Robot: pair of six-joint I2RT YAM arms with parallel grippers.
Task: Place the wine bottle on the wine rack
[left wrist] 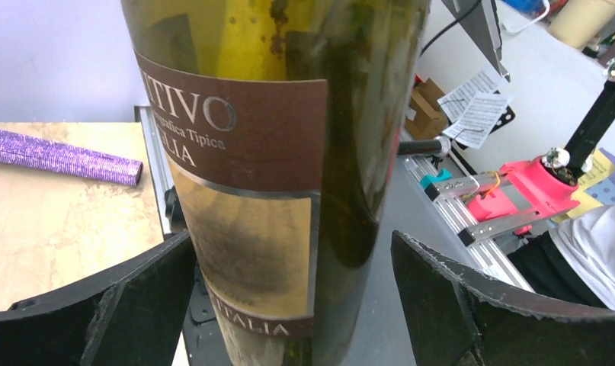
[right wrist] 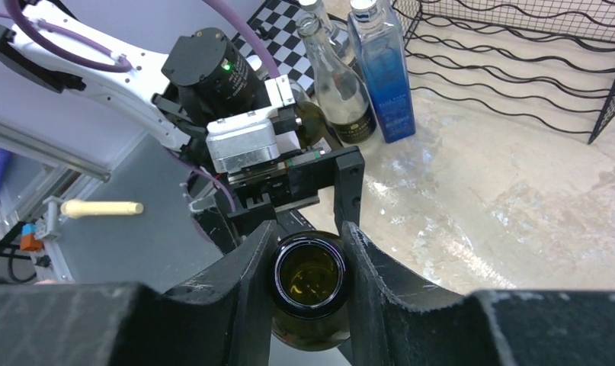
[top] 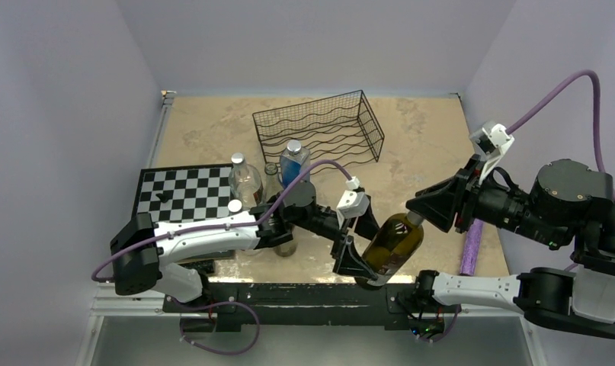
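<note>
- The wine bottle (left wrist: 365,152): smooth, glossy dark-green glass, and there's its label (left wrist: 243,137), matt brown paper.
- The wine rack (top: 319,130): thin black metal wire.
- The table (top: 426,152): glossy, mottled, stone-look top.

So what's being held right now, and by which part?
The wine bottle: the right gripper clamps its neck just below the mouth. The left gripper brackets the lower body; it is open, not gripping.

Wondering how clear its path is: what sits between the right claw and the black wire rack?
Only bare table lies between the right gripper and the wine rack; the top view shows it best.
</note>
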